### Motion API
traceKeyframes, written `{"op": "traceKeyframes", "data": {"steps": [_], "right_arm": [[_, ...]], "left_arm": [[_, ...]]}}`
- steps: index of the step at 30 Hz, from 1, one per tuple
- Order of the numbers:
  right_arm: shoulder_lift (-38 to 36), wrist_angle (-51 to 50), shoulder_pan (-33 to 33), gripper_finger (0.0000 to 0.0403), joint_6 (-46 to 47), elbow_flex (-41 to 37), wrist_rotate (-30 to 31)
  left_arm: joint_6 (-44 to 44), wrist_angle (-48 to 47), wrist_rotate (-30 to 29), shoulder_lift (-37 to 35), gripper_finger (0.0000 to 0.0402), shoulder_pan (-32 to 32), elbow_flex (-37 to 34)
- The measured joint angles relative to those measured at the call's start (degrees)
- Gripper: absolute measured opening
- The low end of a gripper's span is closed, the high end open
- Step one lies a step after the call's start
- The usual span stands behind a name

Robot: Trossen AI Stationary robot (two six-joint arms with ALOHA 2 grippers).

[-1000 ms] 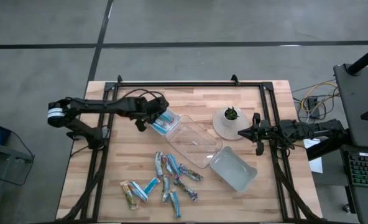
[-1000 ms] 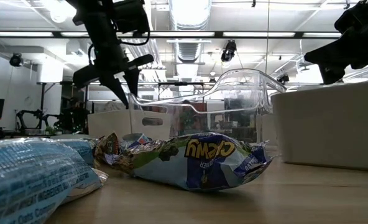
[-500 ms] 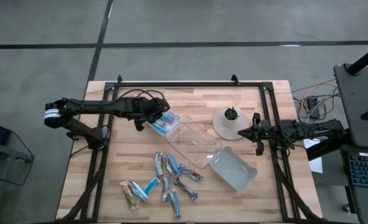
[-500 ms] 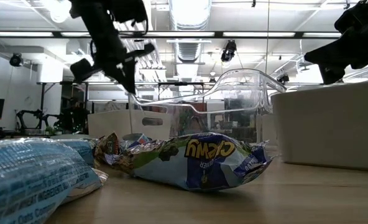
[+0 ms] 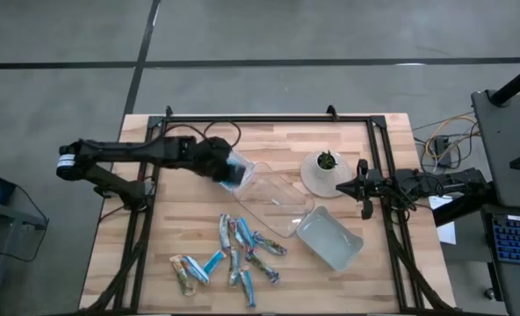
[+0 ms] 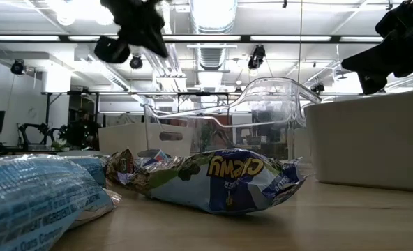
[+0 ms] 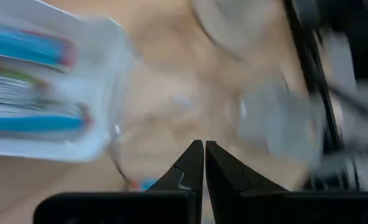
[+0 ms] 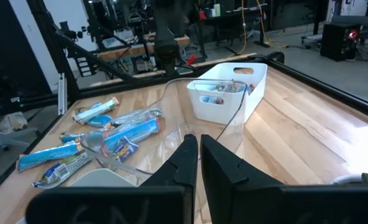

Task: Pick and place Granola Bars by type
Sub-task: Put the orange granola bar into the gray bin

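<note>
Several granola bars (image 5: 234, 250) in blue, silvery-blue and greenish-tan wrappers lie flat in a loose pile near the table's near edge; one fills the low view (image 6: 220, 178). A few blue bars (image 7: 28, 87) lie in a small white tray (image 5: 241, 175) left of centre. My left gripper (image 5: 228, 167) hovers above that tray's left end, fingers shut (image 7: 204, 155), high in the low view (image 6: 133, 31). My right gripper (image 5: 362, 190) waits shut (image 8: 198, 148) at the table's right side, by the plant pot.
A clear plastic tray (image 5: 276, 204) lies slantwise at the table's centre, with a second white tray (image 5: 330, 239) to its right and nearer. A small potted plant (image 5: 324, 170) stands on the right. Black frame rails (image 5: 269, 117) border the table.
My left gripper has moved toward the table's right, still over the small white tray's left end. It has risen and turned about meanwhile. The trays and the bars have stayed where they were.
</note>
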Motion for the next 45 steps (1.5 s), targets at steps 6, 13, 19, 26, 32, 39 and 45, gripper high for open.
{"op": "traceKeyframes", "data": {"steps": [6,13,19,26,32,39,45], "right_arm": [[0.00,-0.02,0.00,0.0013,0.00,0.00,-0.01],[0.00,-0.02,0.02,0.0013,0.00,0.02,-0.03],[0.00,-0.01,0.01,0.0013,0.00,0.00,-0.03],[0.00,-0.02,0.01,0.0013,0.00,0.01,-0.03],[0.00,-0.01,0.01,0.0013,0.00,0.00,-0.02],[0.00,-0.01,0.01,0.0013,0.00,0.02,-0.03],[0.00,-0.01,0.01,0.0013,0.00,0.01,-0.03]], "left_arm": [[8.16,0.06,12.47,-0.07,0.0000,-3.68,0.95],[22.34,0.02,18.62,-0.07,0.0000,-7.44,0.95],[31.78,-0.05,19.11,-0.07,0.0000,-11.14,0.99],[50.38,-3.48,19.06,-0.07,0.0000,-14.93,0.99],[60.60,-11.25,18.89,-0.09,0.0000,-17.51,0.93],[65.25,-12.50,18.36,-0.09,0.0000,-21.61,0.93],[70.73,-13.82,10.85,0.15,0.0000,-26.65,0.93]]}}
